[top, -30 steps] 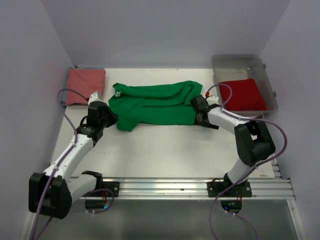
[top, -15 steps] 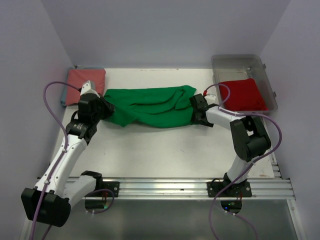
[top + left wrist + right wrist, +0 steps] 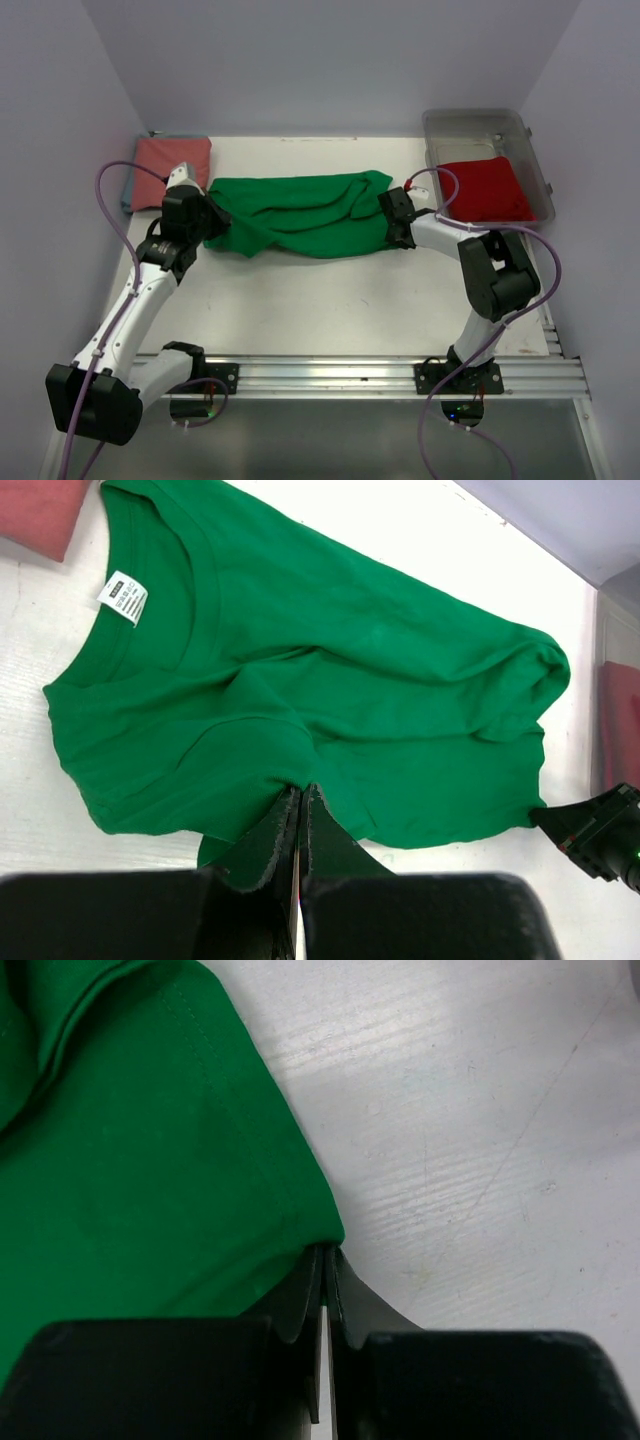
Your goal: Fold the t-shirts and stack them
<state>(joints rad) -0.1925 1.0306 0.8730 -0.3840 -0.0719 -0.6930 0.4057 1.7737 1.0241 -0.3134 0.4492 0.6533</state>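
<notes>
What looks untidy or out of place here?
Only the green t-shirt: it lies rumpled across the middle, bunched at its right end. The pink t-shirt, far left, and the red t-shirt, in the bin, look folded.

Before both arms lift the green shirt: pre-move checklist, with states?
1. Left claw shut on a fold of the green t-shirt: ok.
2. Right claw shut on the hem corner: ok, but only the very edge is pinched.
3. Cloth flat between the claws: not ok, it is bunched and creased.
4. Salmon-pink shirt folded at the far left, apart from the green one: ok.
5. Red shirt inside the clear bin, out of the way: ok.
6. How much cloth sits between the right fingers: cannot tell.
</notes>
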